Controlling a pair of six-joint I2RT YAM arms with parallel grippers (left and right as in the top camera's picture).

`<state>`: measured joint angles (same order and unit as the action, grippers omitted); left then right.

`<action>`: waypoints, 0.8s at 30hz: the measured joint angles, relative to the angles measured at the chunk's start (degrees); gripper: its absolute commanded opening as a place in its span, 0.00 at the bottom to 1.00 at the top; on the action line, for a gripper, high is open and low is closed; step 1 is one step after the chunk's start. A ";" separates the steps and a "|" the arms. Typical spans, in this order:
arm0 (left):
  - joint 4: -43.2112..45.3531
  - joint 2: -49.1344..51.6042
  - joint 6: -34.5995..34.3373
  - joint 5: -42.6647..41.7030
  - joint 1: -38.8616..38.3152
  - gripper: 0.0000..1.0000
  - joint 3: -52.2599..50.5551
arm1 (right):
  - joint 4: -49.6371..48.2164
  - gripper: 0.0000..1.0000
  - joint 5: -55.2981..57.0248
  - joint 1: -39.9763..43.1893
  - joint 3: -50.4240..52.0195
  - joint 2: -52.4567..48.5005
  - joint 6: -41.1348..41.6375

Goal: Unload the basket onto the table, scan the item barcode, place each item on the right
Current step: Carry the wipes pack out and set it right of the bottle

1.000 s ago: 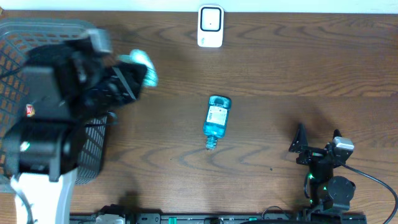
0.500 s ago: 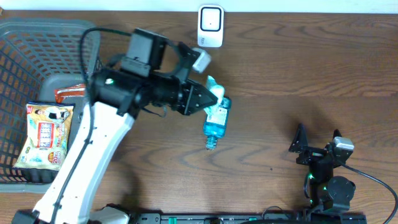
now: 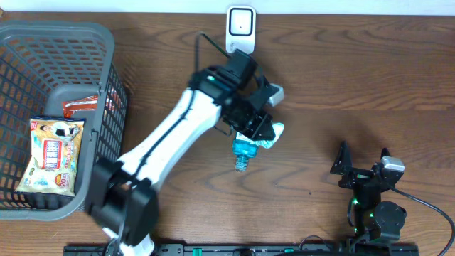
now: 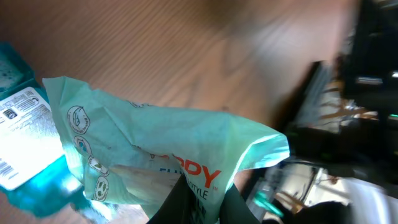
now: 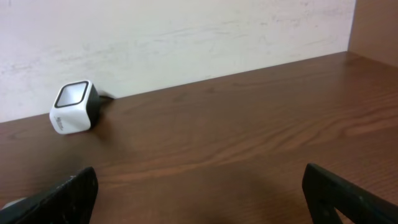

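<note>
Starting with the overhead view: the left fingers [image 3: 257, 126] are clamped on a mint-green packet [image 3: 274, 134]. A second ago it was at the basket [image 3: 57, 32]; now it hangs mid-tabletop, just over the blue bottle [image 3: 245, 147] lying there. The packet is out of the basket but well short of the white barcode scanner [image 3: 240, 30] at the far edge. Setting it down on the tabletop is judged the next step. The right fingers [image 3: 344, 159] stand spread wide and empty.

Left wrist view: the packet [image 4: 168, 149] shows red letters "PPY", the start cut off, and a column of smiley faces. No barcode can be made out on this face. The label print on the bottle [image 4: 25, 134] is too fine to read.

Right wrist view: the open fingers [image 5: 68, 193] frame bare tabletop [image 5: 249, 137] and the scanner [image 5: 73, 107].
</note>
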<state>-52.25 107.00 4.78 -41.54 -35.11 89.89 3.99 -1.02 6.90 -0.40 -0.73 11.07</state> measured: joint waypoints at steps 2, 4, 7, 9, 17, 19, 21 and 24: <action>1.22 2.80 0.00 1.73 -1.09 0.08 0.00 | 0.00 0.99 0.00 0.00 0.00 0.00 -0.02; 3.96 6.29 0.00 3.96 -2.47 0.08 0.00 | 0.00 0.99 0.00 0.00 0.00 0.00 0.00; 7.48 10.19 0.04 5.68 -4.17 0.08 0.00 | 0.00 0.99 0.00 0.00 0.00 0.00 0.00; 9.03 12.35 0.04 6.62 -5.42 0.11 0.00 | 0.00 0.99 0.00 0.00 0.00 0.00 0.00; 9.73 13.81 -0.85 10.99 -7.21 0.83 0.00 | 0.00 0.99 0.00 0.00 0.00 0.00 0.00; 8.39 13.73 -1.40 12.15 -7.06 0.83 0.04 | 0.00 0.99 0.00 0.00 0.00 0.00 0.00; 5.60 13.09 -1.84 14.51 -6.93 0.83 0.24 | 0.00 0.99 0.00 0.00 0.00 0.00 0.00; 3.63 10.21 -1.97 19.67 -6.95 0.84 0.72 | 0.02 0.99 0.00 0.00 0.00 0.00 0.00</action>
<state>-48.62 117.21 2.81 -21.87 -42.06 90.61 4.01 -1.02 6.90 -0.40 -0.73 11.07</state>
